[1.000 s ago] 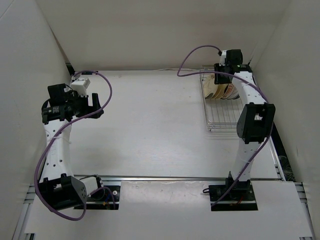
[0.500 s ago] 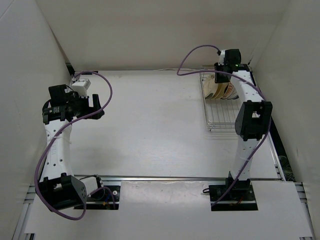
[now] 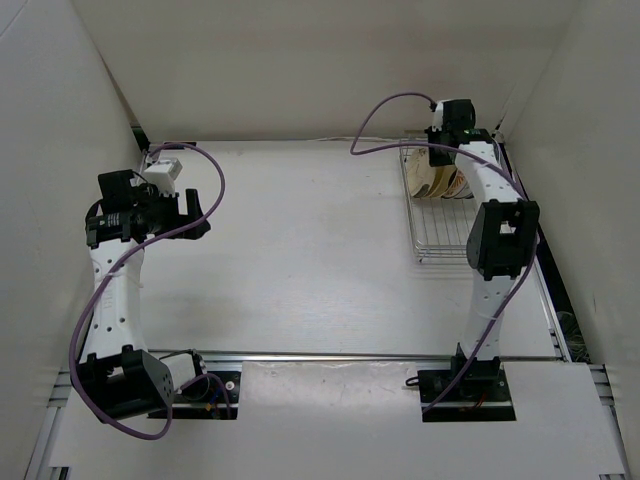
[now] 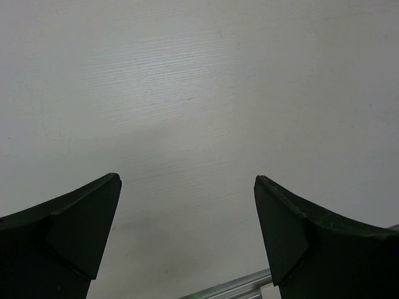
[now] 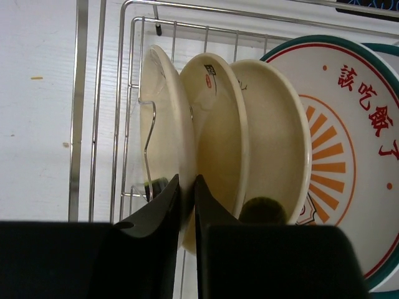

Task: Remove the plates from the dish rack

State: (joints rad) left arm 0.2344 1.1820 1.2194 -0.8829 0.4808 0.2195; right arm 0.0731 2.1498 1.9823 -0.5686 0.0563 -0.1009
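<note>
The dish rack (image 3: 440, 245) sits at about 2 o'clock on the worktop (image 3: 300, 250), with the plates standing on edge in its far end; in the right wrist view they are packed close, each leaning on the next. The right gripper (image 5: 186, 182) has its fingers drawn almost together on the rim of the outermost cream plate (image 5: 163, 118), at the 9 o'clock end of the row, one finger on each face. The left gripper (image 4: 187, 179) hangs over bare worktop near 9 o'clock, fingers wide apart and holding nothing.

The likely trouble is the grip itself. It is a narrow pinch on a glazed, curved edge, so the plate could pivot or slide out once its weight comes off the wires. The inner finger is wedged between this plate and the second cream plate (image 5: 218, 124), so a lift that is not straight may drag that neighbour along or knock it towards 3 o'clock into the third cream plate. The bent wire divider (image 5: 146, 134) stands just beside the held plate at its 9 o'clock face, and swinging out that way too early could snag the rim and jolt the whole rack.
</note>
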